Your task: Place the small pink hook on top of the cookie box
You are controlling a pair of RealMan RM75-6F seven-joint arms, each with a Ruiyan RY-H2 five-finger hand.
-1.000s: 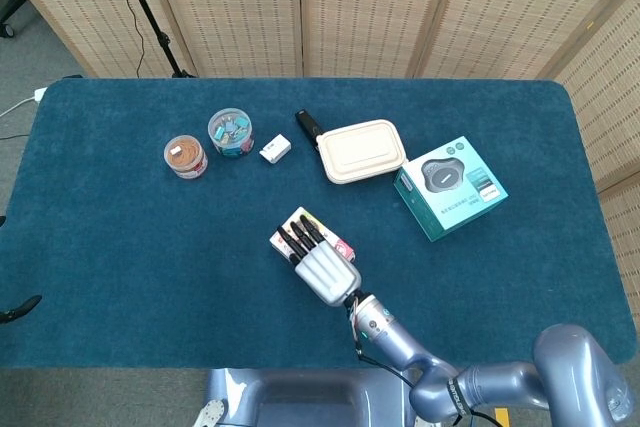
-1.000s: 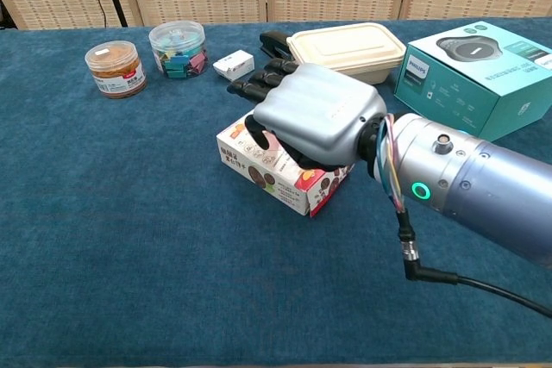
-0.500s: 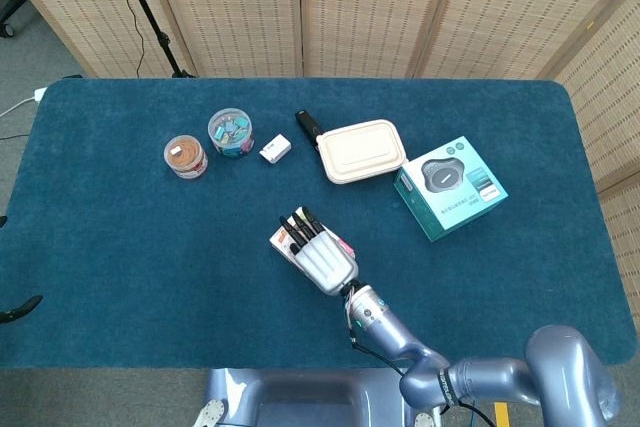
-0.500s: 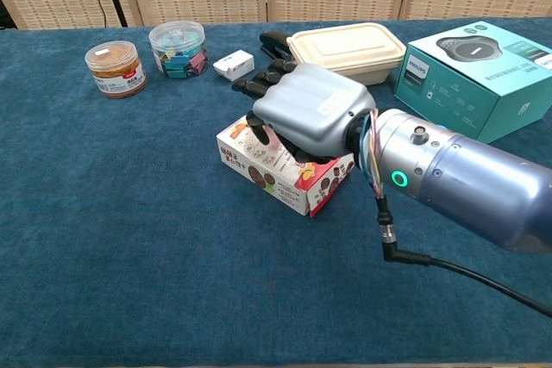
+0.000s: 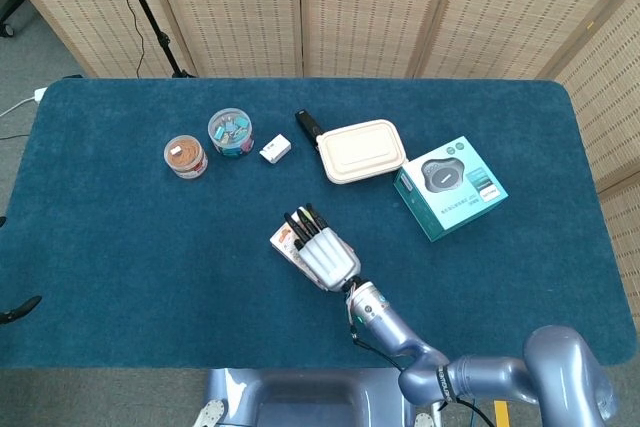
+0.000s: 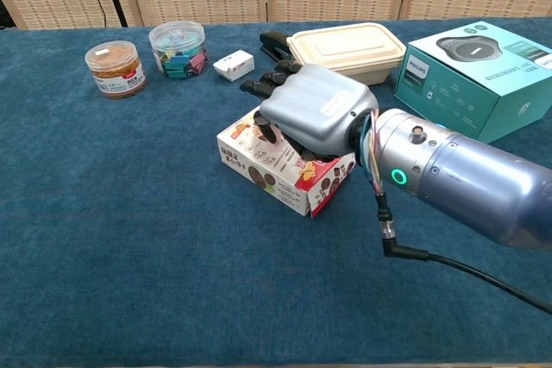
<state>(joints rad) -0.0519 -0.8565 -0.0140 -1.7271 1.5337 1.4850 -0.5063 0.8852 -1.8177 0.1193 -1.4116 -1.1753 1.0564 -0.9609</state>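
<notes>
The cookie box, white with cookie pictures and a red end, lies on the blue table near the front middle. My right hand rests palm down over the box's top, its dark fingers stretched toward the far side and the thumb tucked under at the box's top face. The hand covers most of the top. No view shows the small pink hook; whatever lies under the palm is hidden. My left hand's dark fingertips appear at the left edge of the head view.
At the back left stand an orange-lidded jar and a clear tub of clips. A small white box, a black item, a beige lunch box and a teal carton sit behind and to the right.
My right hand has shifted slightly further over the cookie box and its wrist has turned a little. The box stays where it was.
</notes>
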